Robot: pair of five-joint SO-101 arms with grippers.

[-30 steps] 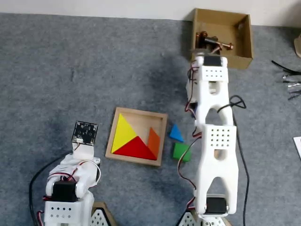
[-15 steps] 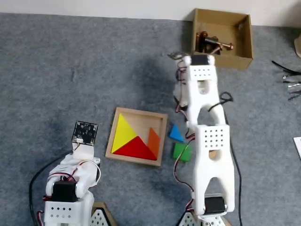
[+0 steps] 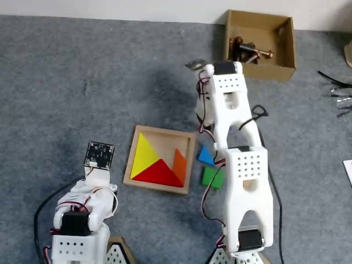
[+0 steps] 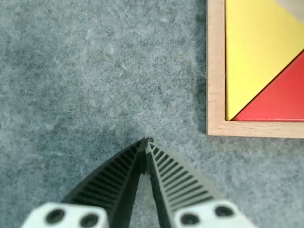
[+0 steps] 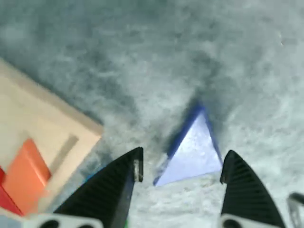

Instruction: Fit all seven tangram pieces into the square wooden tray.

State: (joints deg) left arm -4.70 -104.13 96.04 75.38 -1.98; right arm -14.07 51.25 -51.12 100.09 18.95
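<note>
The square wooden tray [image 3: 190, 144] lies mid-table and holds a yellow triangle [image 3: 143, 153], a red triangle [image 3: 159, 173] and an orange piece [image 3: 180, 160]. A blue triangle [image 3: 205, 155] and a green square [image 3: 212, 177] rest on the carpet beside the tray's right side. In the right wrist view my right gripper [image 5: 183, 159] is open over the carpet, and a pale blue triangle [image 5: 192, 147] lies between its fingers, unclamped. The tray's corner [image 5: 52, 118] and the orange piece [image 5: 26, 173] show off to one side. My left gripper [image 4: 145, 142] is shut and empty, close to the tray's corner [image 4: 216, 126].
A cardboard box [image 3: 286, 47] with copper-coloured metal parts stands at the back right. Cables [image 3: 336, 88] lie at the right edge. The right arm [image 3: 245, 181] stretches over the carpet right of the tray. Grey carpet lies bare to the left and behind the tray.
The right arm has swung left, away from the cardboard box and toward the space behind the tray. The left arm and the pieces in the tray have not moved.
</note>
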